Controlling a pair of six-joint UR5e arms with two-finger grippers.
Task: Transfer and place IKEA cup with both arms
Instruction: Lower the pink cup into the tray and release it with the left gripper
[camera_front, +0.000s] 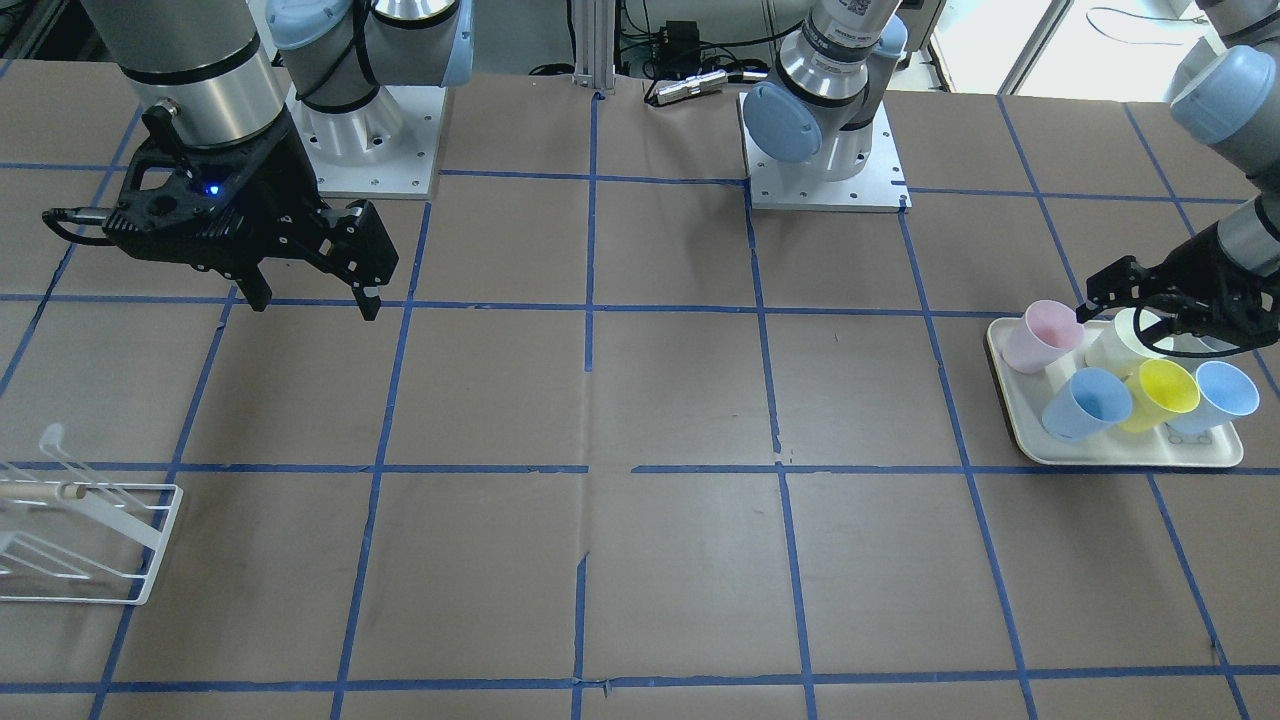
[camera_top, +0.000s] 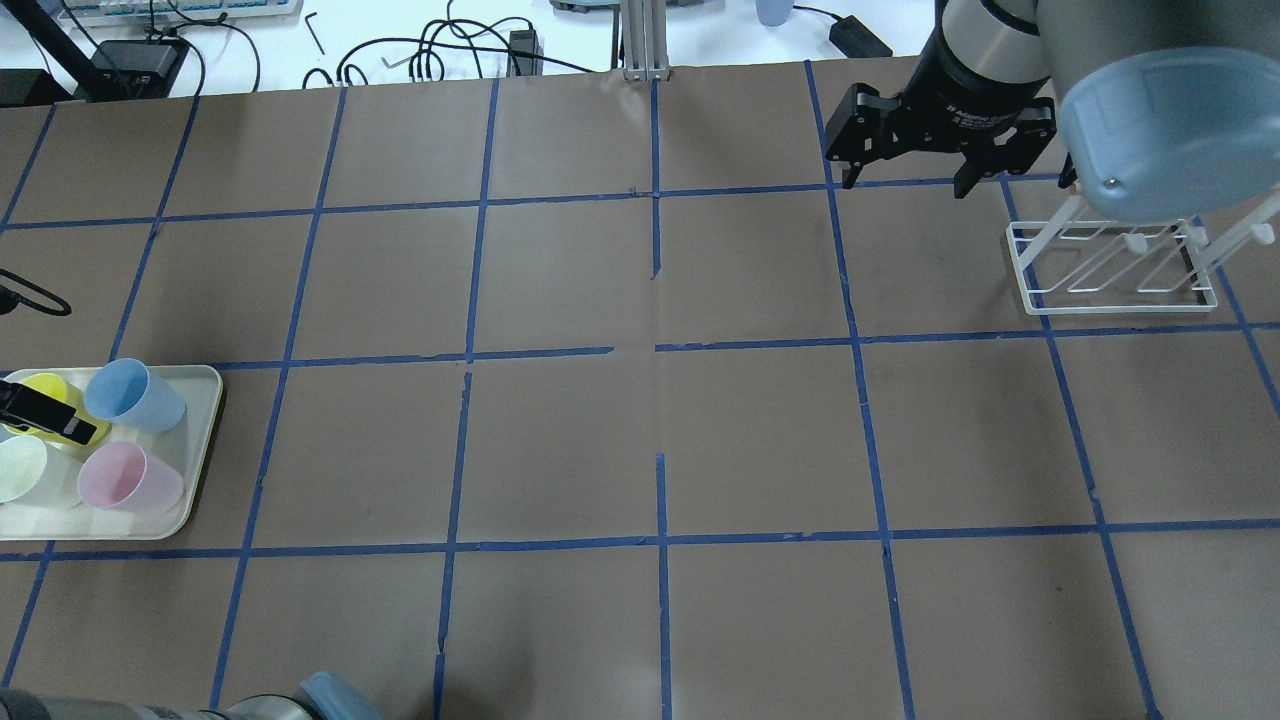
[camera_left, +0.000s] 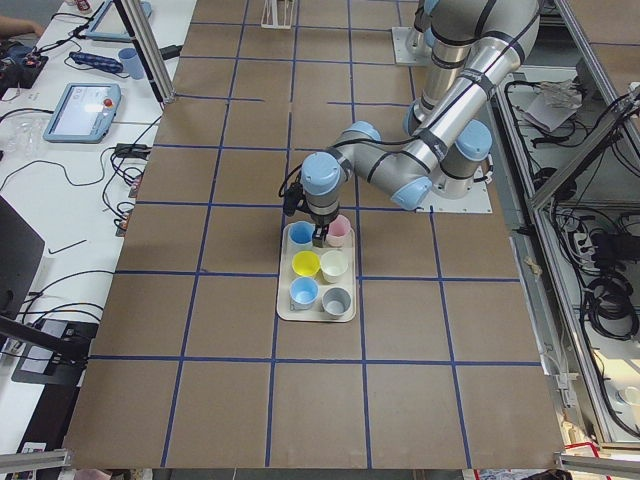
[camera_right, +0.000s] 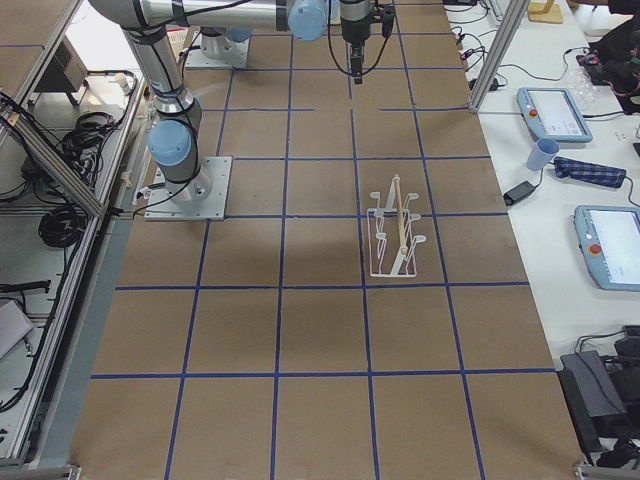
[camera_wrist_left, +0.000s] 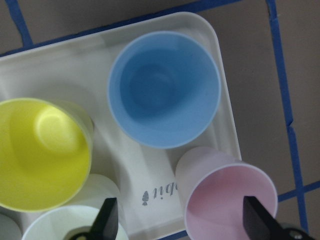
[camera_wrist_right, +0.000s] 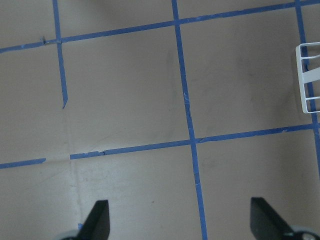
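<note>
The pale pink IKEA cup (camera_front: 1042, 335) stands upright at a corner of a cream tray (camera_front: 1130, 458). It also shows in the overhead view (camera_top: 130, 478) and the left wrist view (camera_wrist_left: 230, 200). My left gripper (camera_front: 1120, 312) hovers open above the tray. In its wrist view (camera_wrist_left: 179, 212), one fingertip (camera_wrist_left: 255, 217) is over the pink cup's rim and the other (camera_wrist_left: 106, 217) is over a cream cup (camera_wrist_left: 60, 227). It holds nothing. My right gripper (camera_front: 312, 300) hangs open and empty above the table on the far side (camera_top: 905, 182).
On the tray beside the pink cup stand a light-blue cup (camera_wrist_left: 165, 90), a yellow cup (camera_wrist_left: 42, 155), the cream cup and another blue cup (camera_front: 1220, 395). A white wire rack (camera_top: 1110, 270) stands on the table near the right arm (camera_front: 80, 540).
</note>
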